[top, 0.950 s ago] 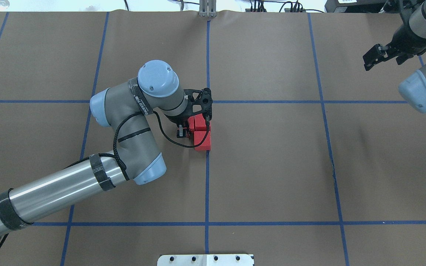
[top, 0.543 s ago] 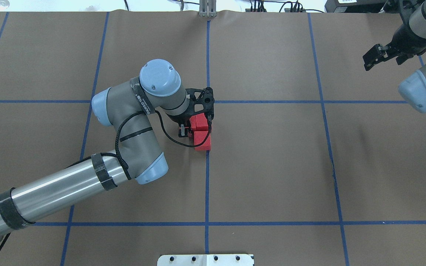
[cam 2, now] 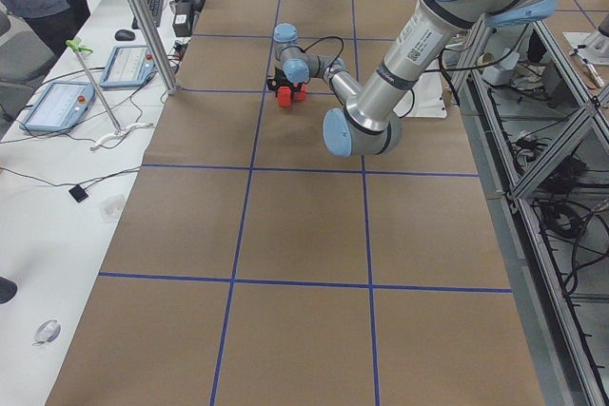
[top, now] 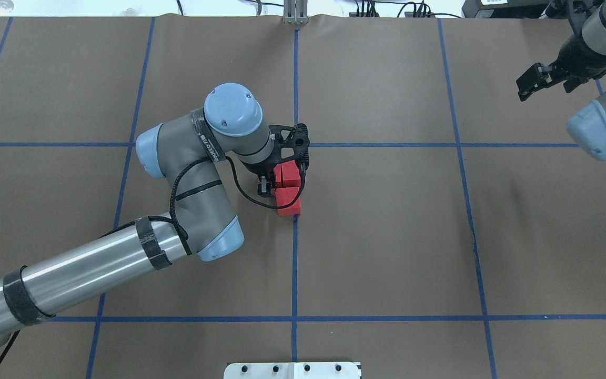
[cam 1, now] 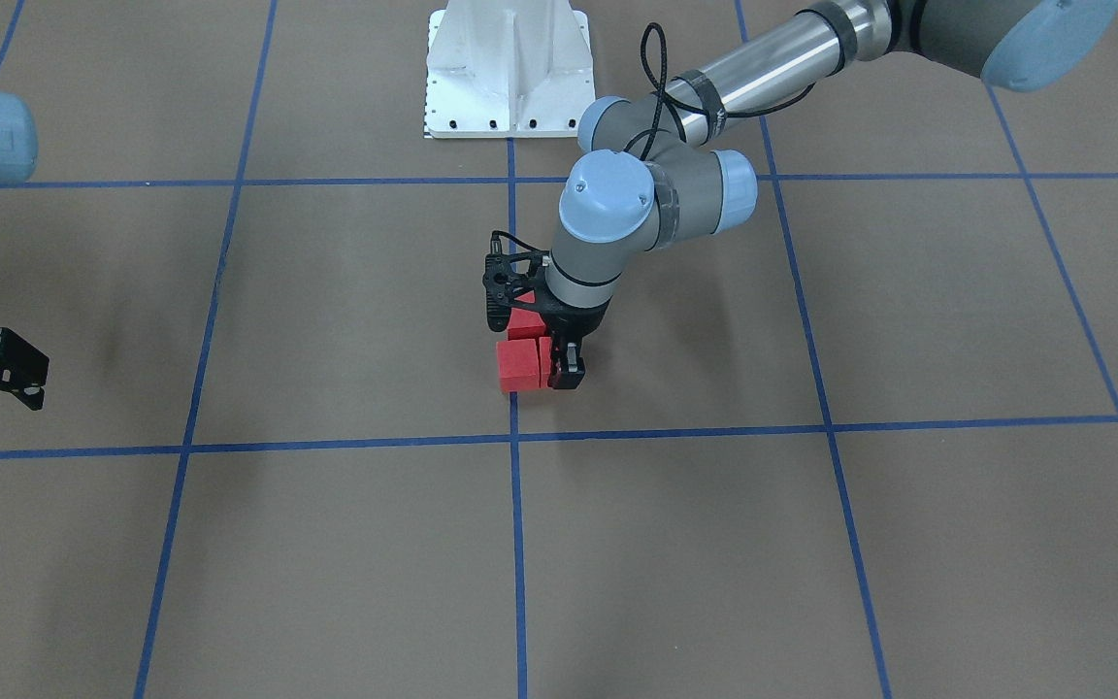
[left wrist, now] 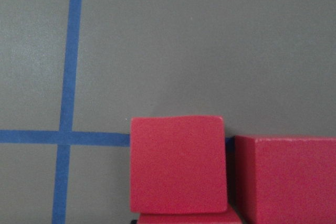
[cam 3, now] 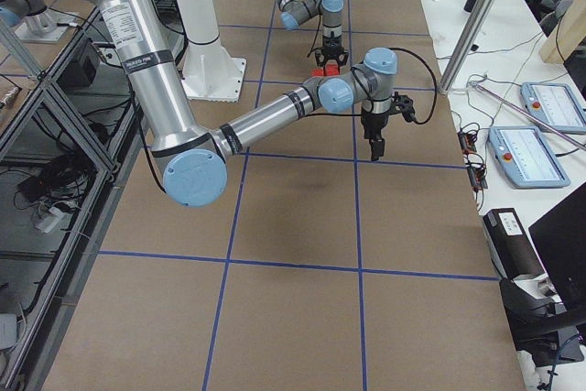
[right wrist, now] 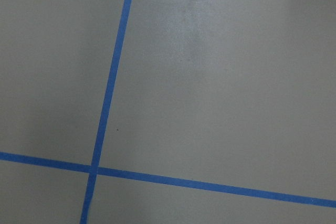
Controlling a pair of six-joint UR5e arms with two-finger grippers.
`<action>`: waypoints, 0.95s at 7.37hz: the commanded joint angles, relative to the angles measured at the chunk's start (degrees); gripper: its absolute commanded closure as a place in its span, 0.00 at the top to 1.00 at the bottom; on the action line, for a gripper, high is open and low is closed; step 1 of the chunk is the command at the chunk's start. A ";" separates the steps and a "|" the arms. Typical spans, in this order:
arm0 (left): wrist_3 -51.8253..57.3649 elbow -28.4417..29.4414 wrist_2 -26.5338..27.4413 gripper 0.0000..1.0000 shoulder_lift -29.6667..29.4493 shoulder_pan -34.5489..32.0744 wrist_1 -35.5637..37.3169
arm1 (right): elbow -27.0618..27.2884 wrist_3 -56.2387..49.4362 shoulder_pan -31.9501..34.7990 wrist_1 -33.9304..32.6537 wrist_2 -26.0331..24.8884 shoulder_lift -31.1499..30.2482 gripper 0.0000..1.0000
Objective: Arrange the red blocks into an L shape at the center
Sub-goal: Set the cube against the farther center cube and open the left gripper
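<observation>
Red matte square-edged cubes (top: 288, 202) cluster on brown paper (top: 387, 237); left fingers (cam 1: 567, 367) open beside one, right fingers (cam 1: 25, 357) spread empty.

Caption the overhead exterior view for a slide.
Left gripper down among the red blocks on the central blue tape line; right gripper off at upper right.

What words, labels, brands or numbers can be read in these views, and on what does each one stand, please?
None can be read for certain.
Left arm's wrist label: white lettering, too blurred to read.
Right arm's label: dark print, too small to read.
Tablet screens: contents too small to read.
Red blocks: plain faces, no marks.
</observation>
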 commanded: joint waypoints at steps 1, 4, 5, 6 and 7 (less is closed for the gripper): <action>0.09 0.01 -0.01 0.91 -0.04 0.00 0.00 | 0.08 0.00 0.00 0.01 0.01 0.04 1.00; 2.11 -0.43 -0.27 0.90 -0.04 -1.31 0.00 | 0.08 0.00 -0.09 0.01 -0.07 0.04 1.00; 2.72 -0.61 -0.53 0.90 -0.04 -2.19 0.09 | 0.08 0.00 -0.09 0.01 -0.07 0.04 1.00; 3.68 -0.78 -0.71 0.90 -0.04 -3.15 0.09 | 0.08 0.00 -0.09 0.01 0.01 0.04 1.00; 3.69 -0.96 -1.49 0.90 0.04 -3.86 0.17 | 0.08 0.00 -0.09 0.01 0.01 0.13 1.00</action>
